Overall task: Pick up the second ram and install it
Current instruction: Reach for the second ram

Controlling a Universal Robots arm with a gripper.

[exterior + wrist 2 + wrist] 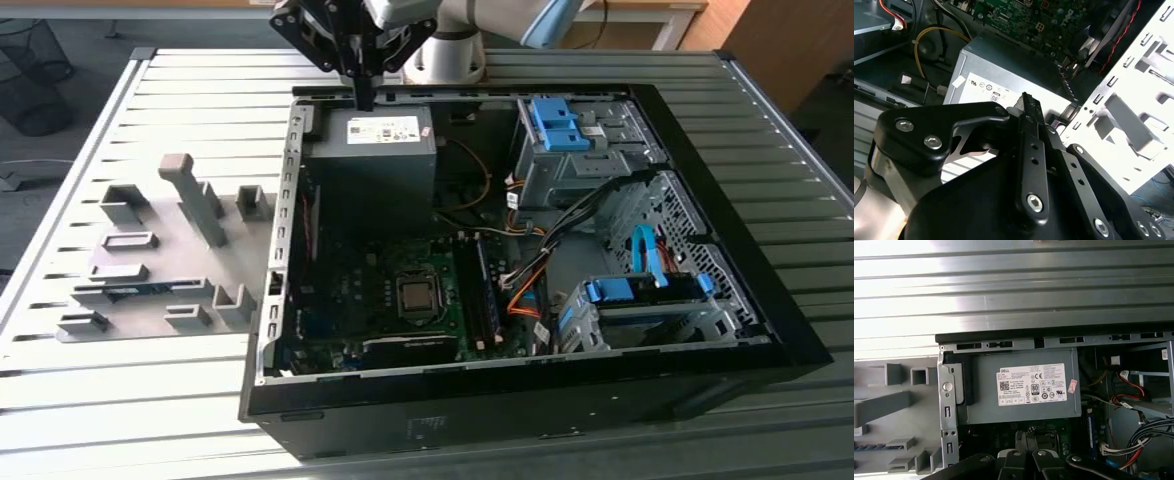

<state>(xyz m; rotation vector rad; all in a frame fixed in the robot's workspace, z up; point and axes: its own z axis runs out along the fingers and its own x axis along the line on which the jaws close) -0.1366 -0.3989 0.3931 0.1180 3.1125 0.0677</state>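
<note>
Both fingers (1030, 107) of the gripper (362, 98) are pressed together with nothing between them, poised over the grey power supply (380, 160) inside the open computer case (534, 400). Well apart, the second ram (138, 291) lies in the grey holder fixture (160, 262) on the slatted counter (134, 400), at the exterior view's left of the case.

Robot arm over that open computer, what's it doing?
The arm's gripper hangs shut and empty above the grey power supply inside the open computer case. The second ram, a thin blue-green stick, lies in the grey holder blocks on the table at the exterior view's left, not yet picked up.
</note>
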